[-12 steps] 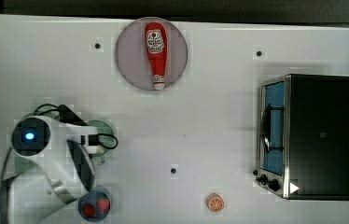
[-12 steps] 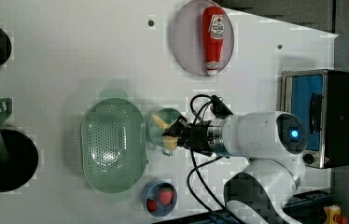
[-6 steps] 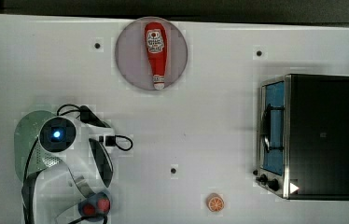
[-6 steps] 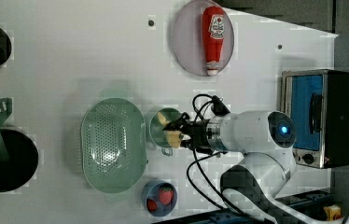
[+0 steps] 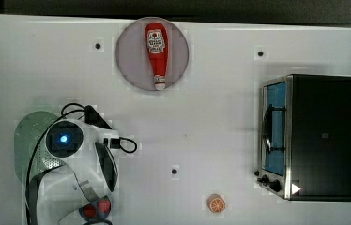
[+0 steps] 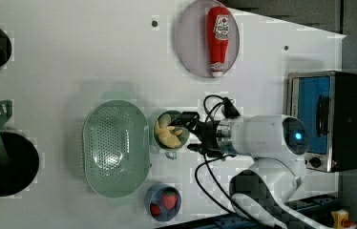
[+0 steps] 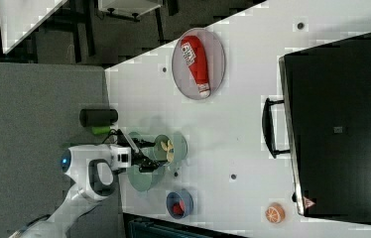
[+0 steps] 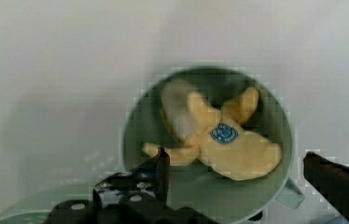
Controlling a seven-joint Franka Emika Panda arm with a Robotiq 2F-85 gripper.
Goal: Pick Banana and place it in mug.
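Well, the main part looks done to me: the banana [image 8: 219,140] lies inside the mug [image 8: 135,121], peeled flaps splayed out and its blue sticker facing up, and nothing of mine is touching it. My pincer [image 8: 238,161] hangs over the mug with its two fingers [image 8: 163,165] spread wide, one to each side of the fruit and clear of it, so I am pinching nothing.

In the left view the mug [image 6: 169,135] sits just beside the big green colander [image 6: 115,148], on the left view's right of it, with the yellow banana [image 6: 167,133] filling the cup and my pincer [image 6: 186,131] right at its rim. The right view shows the same: mug [image 7: 169,148] next to the colander [image 7: 141,176], my arm reaching in from the right view's left. The blue bowl of strawberries [image 6: 163,202], the ketchup bottle [image 5: 157,54] on its plate [image 5: 129,56], the orange slice [image 5: 216,203] and the toaster oven [image 5: 312,136] all stand well apart from this spot.

What I judge is left is small: lift my open fingers straight away from the cup without snagging a flap or nudging the mug, and pull back to a clear place.
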